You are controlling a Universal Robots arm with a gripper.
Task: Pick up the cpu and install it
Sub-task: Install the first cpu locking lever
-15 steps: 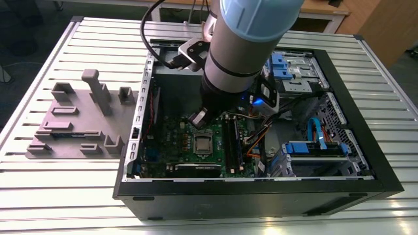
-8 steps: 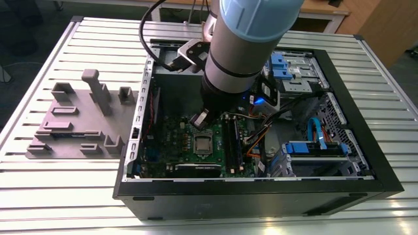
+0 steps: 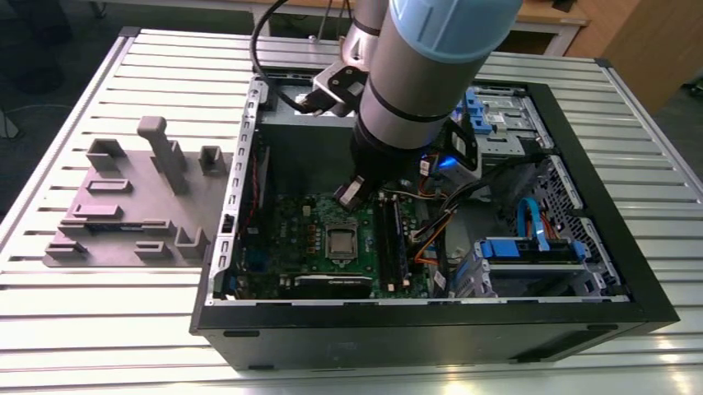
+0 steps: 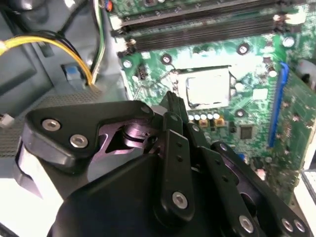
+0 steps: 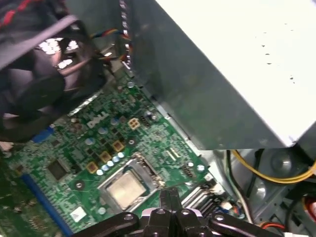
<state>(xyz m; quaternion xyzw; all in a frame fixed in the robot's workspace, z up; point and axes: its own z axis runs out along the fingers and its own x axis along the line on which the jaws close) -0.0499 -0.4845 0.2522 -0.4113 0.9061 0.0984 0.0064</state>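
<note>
One slatted metal bench [image 3: 99, 329] carries an open computer case [image 3: 615, 271] and, at the exterior view's left, a grey fixture block [image 3: 132, 206]. The arm descends into the case; its gripper [image 5: 169, 195], fingers apparently closed together and empty, hovers just beside the cpu [image 5: 125, 189] seated in the motherboard [image 5: 94, 143] socket.

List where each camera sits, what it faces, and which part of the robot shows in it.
Exterior view: off the arm, above the open computer case, looking down; the arm reaches inside.
Second wrist view: on the arm, facing the motherboard; the end effector shows, fingertips together.
First wrist view: on the arm, facing the motherboard beside a grey metal box; the end effector shows.
Shared: the cpu in its socket.
</note>
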